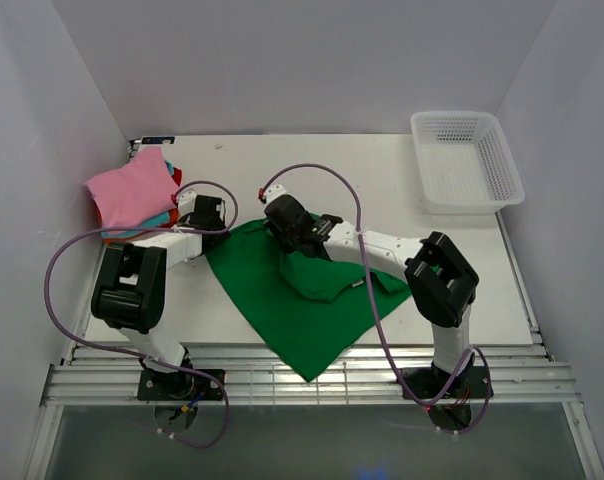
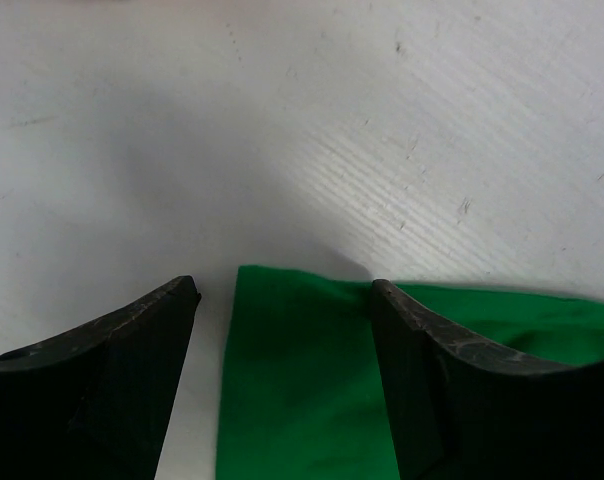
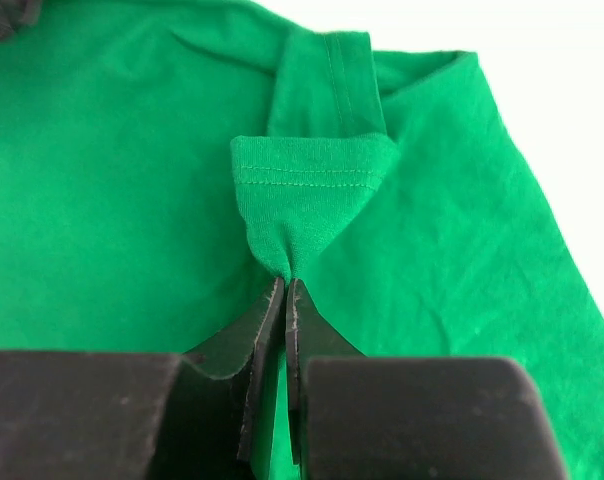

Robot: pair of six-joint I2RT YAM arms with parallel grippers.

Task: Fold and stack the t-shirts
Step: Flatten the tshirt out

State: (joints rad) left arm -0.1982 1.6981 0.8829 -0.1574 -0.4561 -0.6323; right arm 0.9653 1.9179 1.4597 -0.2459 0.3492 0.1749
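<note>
Pinched on the right, gaping on the left: bright green cloth t-shirt [image 1: 292, 300].

Top: spread on white bench [image 1: 402, 190], running roughly 10 to 4 o'clock; right claw [image 1: 282, 232] at its 12 o'clock edge, left claw [image 1: 210, 212] nearest its 10 o'clock corner. Left wrist: wide open, empty, green corner inside the gap toward 6 o'clock. Right wrist: clamped shut on hemmed fold at 12 o'clock.

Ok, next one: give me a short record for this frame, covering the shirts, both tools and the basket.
green t-shirt: spread unfolded on the table, one part bunched
right tool: shut on a hemmed fold of the green t-shirt
left tool: open over the shirt's corner, not gripping
folded stack: far left, pink on top, teal and orange-red edges beneath
basket: white mesh, far right corner
</note>
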